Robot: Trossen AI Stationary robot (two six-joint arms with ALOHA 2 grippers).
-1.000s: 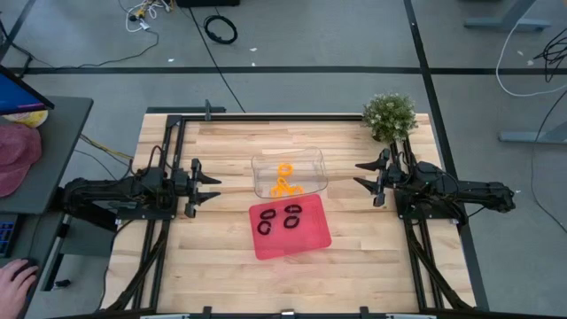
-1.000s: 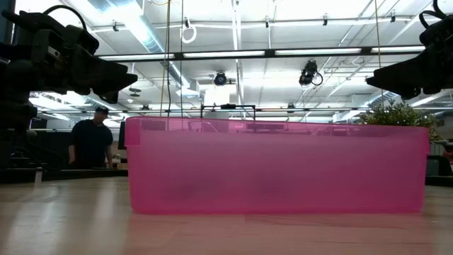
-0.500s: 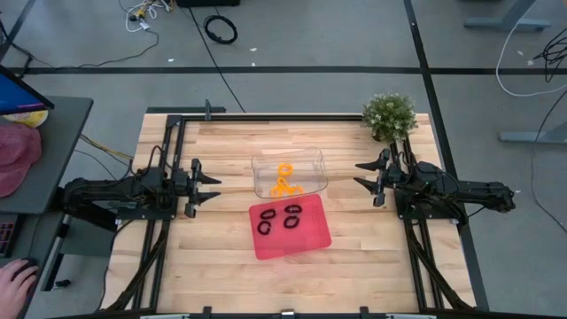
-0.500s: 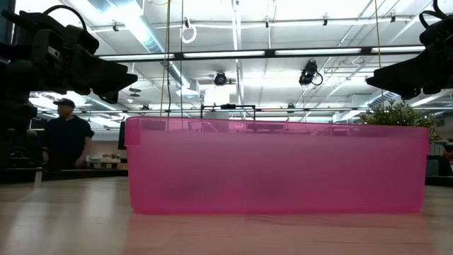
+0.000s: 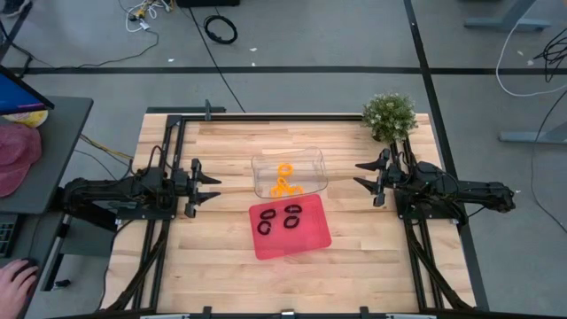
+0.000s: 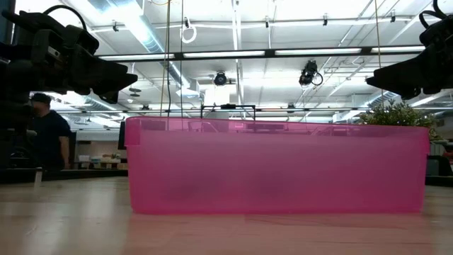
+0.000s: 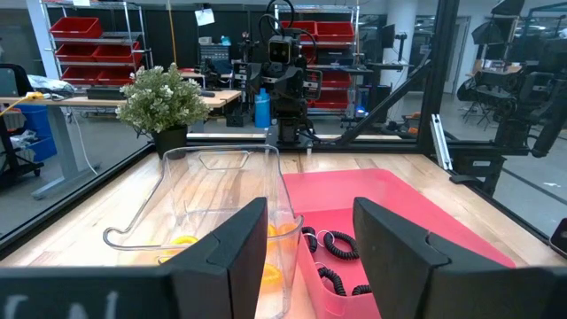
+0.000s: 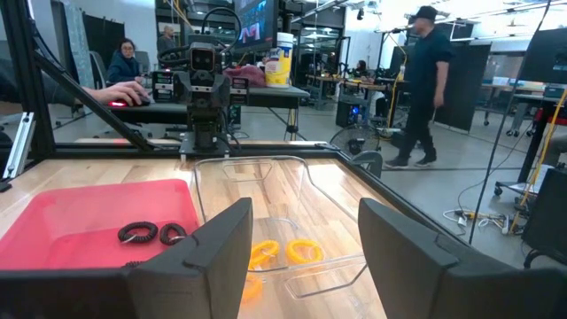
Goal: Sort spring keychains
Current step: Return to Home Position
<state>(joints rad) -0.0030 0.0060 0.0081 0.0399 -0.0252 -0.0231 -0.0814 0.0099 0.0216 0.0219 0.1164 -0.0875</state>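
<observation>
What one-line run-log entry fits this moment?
left pincer: open, parked left | right pincer: open, parked right | orange coiled spring keychains: in transparent plastic bin | black coiled spring keychains: in red plastic tray

Potted plant (image 5: 389, 116), wooden table (image 5: 221, 257), floor cable coil (image 5: 221, 29)

The orange spring keychains (image 5: 284, 184) show in the clear bin (image 5: 310, 167) at frame centre. The black spring keychains (image 5: 291, 221) lie just below, on the red tray (image 5: 294, 245).
</observation>
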